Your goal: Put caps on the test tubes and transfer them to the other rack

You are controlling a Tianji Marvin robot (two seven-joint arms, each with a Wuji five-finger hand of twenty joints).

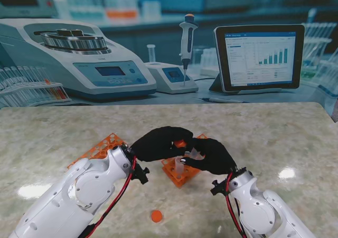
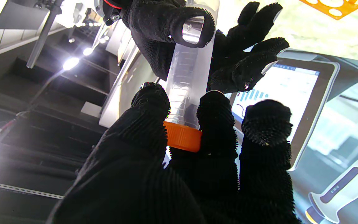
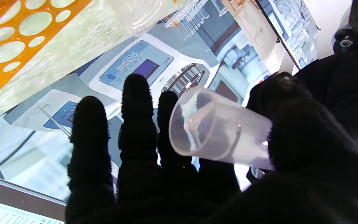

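Orange cap (image 2: 182, 136) pinched in the left hand (image 1: 158, 143) meets the clear tube (image 2: 183, 77) — right hand (image 1: 211, 156) open around it.

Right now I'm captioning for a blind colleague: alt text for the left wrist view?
Black-gloved left hand grips an orange screw cap on a clear plastic test tube with the black-gloved right hand open around it.

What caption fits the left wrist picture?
Left hand holds an orange cap on a clear tube with the right hand open around it.
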